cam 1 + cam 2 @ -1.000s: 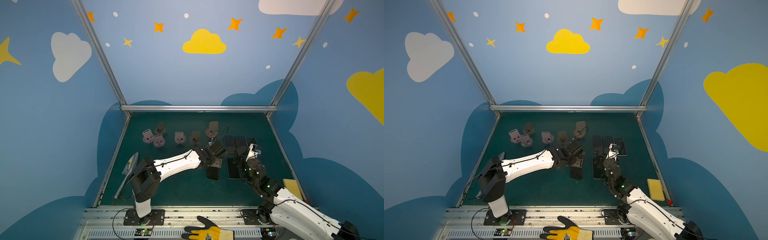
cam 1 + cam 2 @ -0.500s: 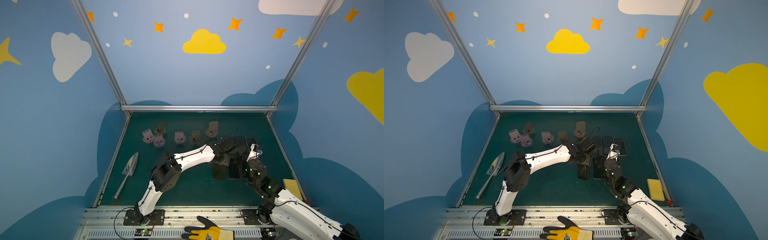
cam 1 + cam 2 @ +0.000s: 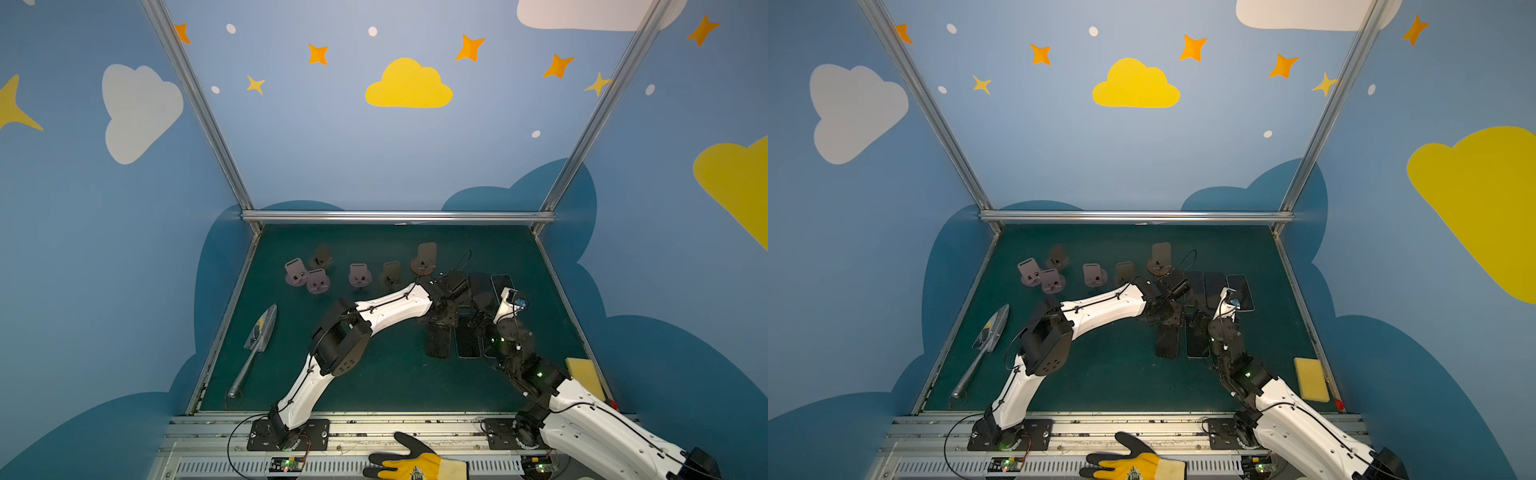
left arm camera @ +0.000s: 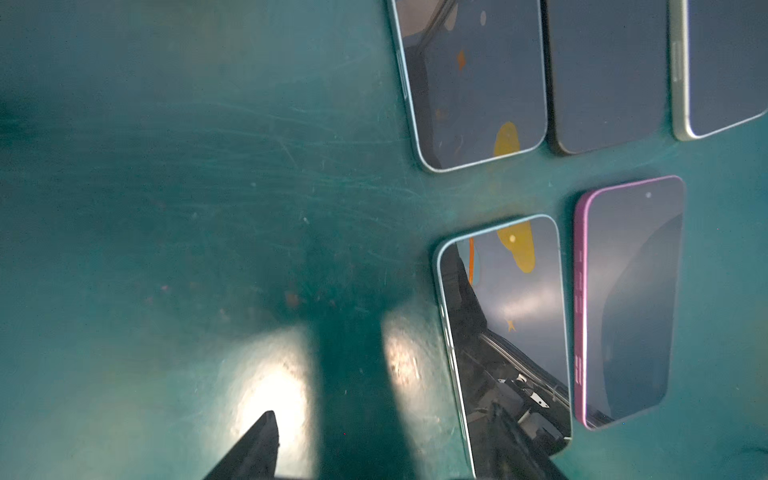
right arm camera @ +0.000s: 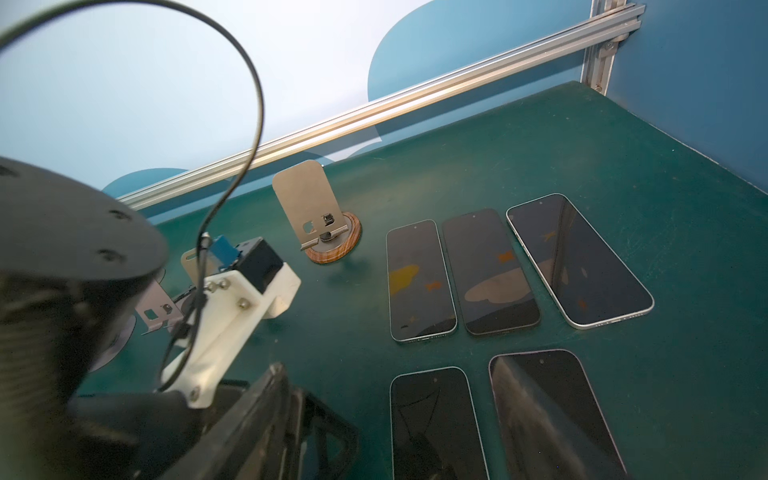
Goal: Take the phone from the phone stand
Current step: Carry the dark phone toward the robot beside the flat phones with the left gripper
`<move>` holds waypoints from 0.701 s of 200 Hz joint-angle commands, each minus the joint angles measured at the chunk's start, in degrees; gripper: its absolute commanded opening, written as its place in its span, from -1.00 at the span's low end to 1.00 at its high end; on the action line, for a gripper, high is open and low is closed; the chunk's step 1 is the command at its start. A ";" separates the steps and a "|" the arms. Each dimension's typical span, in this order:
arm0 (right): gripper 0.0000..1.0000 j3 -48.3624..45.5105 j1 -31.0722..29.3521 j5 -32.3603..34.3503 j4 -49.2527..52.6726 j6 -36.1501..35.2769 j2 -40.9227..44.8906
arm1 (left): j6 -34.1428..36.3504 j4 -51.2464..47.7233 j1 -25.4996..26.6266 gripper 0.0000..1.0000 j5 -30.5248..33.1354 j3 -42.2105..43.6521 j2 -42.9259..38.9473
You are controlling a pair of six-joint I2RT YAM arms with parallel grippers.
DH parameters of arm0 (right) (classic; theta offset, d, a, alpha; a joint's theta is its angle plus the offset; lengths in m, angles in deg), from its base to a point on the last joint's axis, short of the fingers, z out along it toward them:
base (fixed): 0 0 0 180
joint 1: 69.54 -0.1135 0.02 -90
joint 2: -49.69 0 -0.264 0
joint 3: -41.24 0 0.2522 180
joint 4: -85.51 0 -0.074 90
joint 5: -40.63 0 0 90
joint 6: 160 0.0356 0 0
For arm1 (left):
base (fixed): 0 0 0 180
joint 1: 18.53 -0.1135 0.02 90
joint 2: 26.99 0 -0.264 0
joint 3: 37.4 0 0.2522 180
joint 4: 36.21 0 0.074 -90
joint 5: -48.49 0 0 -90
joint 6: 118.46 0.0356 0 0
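Phone (image 4: 519,316) is still held above table (image 4: 166,208) beside pale-blue-edged phone (image 4: 631,299); phone stand (image 5: 309,208) seen empty. Left claw (image 4: 382,413) is holding phone; right claw (image 3: 478,323) cannot be judged. Phone could be knocked if retreat is skewed.

Left claw (image 4: 382,419) mostly cut off, black phone (image 4: 606,75) cropped at picture's edge

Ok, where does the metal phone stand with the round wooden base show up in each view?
Both top views: the metal phone stand with the round wooden base is the rightmost stand, empty.
Left wrist: not in it.
Right wrist, beside the back row of phones.
Shared landmark: the silver-edged phone ending that row.
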 commanded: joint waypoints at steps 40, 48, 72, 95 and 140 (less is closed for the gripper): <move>0.55 0.37 0.31 -0.52 0.16 0.12 0.07 | 0.86 -1.25 -0.45 0.22 -0.90 -4.25 4.07; 0.56 0.34 0.27 -0.55 0.20 0.21 -0.06 | 0.69 -1.00 -0.41 0.21 -1.06 -4.13 4.23; 0.56 0.53 0.40 -0.58 0.38 0.23 -0.21 | -0.24 0.25 -0.45 0.21 -0.34 -3.46 4.59; 0.56 0.62 0.46 -0.82 0.50 0.30 -0.05 | -1.42 0.23 -0.57 0.21 1.55 -3.89 5.59; 0.56 0.54 0.54 -1.21 0.70 0.47 0.48 | -6.19 1.05 -1.36 0.21 4.43 -4.43 7.42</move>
